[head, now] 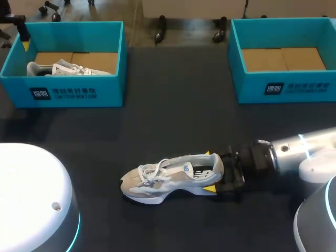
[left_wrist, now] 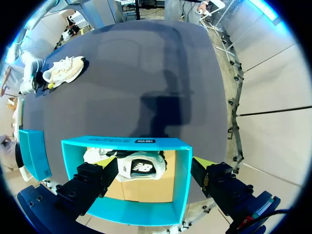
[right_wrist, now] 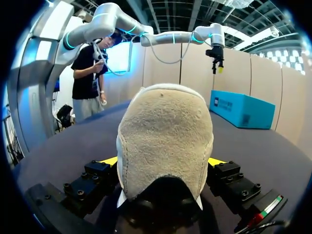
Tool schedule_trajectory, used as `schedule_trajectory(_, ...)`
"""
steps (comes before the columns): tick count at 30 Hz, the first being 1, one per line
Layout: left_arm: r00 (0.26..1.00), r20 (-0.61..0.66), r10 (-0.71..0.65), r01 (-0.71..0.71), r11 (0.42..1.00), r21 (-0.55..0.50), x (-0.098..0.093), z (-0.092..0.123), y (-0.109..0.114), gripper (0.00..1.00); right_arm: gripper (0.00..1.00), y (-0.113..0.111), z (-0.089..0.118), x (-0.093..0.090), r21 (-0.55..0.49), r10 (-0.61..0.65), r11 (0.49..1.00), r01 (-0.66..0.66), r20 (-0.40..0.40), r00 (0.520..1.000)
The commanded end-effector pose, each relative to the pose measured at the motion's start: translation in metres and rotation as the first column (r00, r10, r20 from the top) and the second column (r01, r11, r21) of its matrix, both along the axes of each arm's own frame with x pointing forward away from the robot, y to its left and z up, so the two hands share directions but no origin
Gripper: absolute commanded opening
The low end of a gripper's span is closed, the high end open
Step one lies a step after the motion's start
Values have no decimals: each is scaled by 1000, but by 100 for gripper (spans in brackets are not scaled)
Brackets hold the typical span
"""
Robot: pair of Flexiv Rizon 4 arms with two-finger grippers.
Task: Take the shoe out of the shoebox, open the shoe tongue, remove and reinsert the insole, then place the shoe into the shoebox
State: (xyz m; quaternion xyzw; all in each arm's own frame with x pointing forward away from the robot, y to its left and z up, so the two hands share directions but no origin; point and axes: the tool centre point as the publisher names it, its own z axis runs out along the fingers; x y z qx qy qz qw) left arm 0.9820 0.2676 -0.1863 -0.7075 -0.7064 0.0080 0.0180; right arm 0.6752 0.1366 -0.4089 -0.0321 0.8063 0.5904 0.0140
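Lying on its sole near the middle of the dark counter (head: 173, 115), the grey and white shoe (head: 168, 178) points its toe toward my left side and its heel toward my right arm. The right gripper (head: 210, 171) has the shoe by the heel, with one yellow tip pressed to each side of it. The right wrist view shows this closely: the fuzzy heel of the shoe (right_wrist: 165, 136) fills the space between the fingers, and the right gripper (right_wrist: 163, 163) is closed firmly against both sides of it. The laces look loosely tied, though from above I cannot tell how far the tongue is open.

The left shoebox (head: 73, 94) stands at the far left of the counter, with a second shoe (head: 63, 68) lying on the cardboard floor inside. The left gripper (head: 24, 39) is at that box's far left corner. In the left wrist view the left gripper (left_wrist: 152, 163) is spread wide and holds nothing, and it seems to hang above the left shoebox (left_wrist: 131, 142) rather than inside it. The second shoe (left_wrist: 139, 165) is ahead of it, between the fingers but untouched.

The right shoebox (head: 283, 86) stands at the far right, well apart from the shoe, showing only its cardboard floor.
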Motion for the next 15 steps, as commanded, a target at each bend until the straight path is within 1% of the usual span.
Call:
schedule_trajectory(1, 1000, -1, -1, 1, 1000, 3, 0, 1, 0, 100, 100, 5, 0, 0, -4, 2, 1000, -2, 1, 1000)
schedule_trajectory(3, 1000, -1, -1, 1, 1000, 3, 0, 1, 0, 100, 100, 6, -1, 0, -8, 4, 1000, -4, -1, 1000)
schedule_trajectory(4, 1000, -1, -1, 1, 1000, 3, 0, 1, 0, 100, 85, 6, -2, 0, -10, 5, 1000, -5, -4, 1000)
schedule_trajectory(5, 1000, -1, -1, 1, 1000, 3, 0, 1, 0, 100, 45, 6, -3, -1, -12, 5, 1000, -5, -6, 1000)
schedule_trajectory(6, 1000, -1, -1, 1, 1000, 3, 0, 1, 0, 100, 40, 6, -4, -1, -13, 5, 1000, -5, -8, 1000)
schedule_trajectory(7, 1000, -1, -1, 1, 1000, 3, 0, 1, 0, 100, 13, 6, -5, -2, -14, 5, 1000, -5, -11, 1000)
schedule_trajectory(8, 1000, -1, -1, 1, 1000, 3, 0, 1, 0, 100, 0, 6, -5, -2, -15, 4, 1000, -5, -13, 1000)
schedule_trajectory(15, 1000, -1, -1, 1, 1000, 3, 0, 1, 0, 100, 0, 4, -5, -3, -23, -11, 1000, 11, -5, 1000)
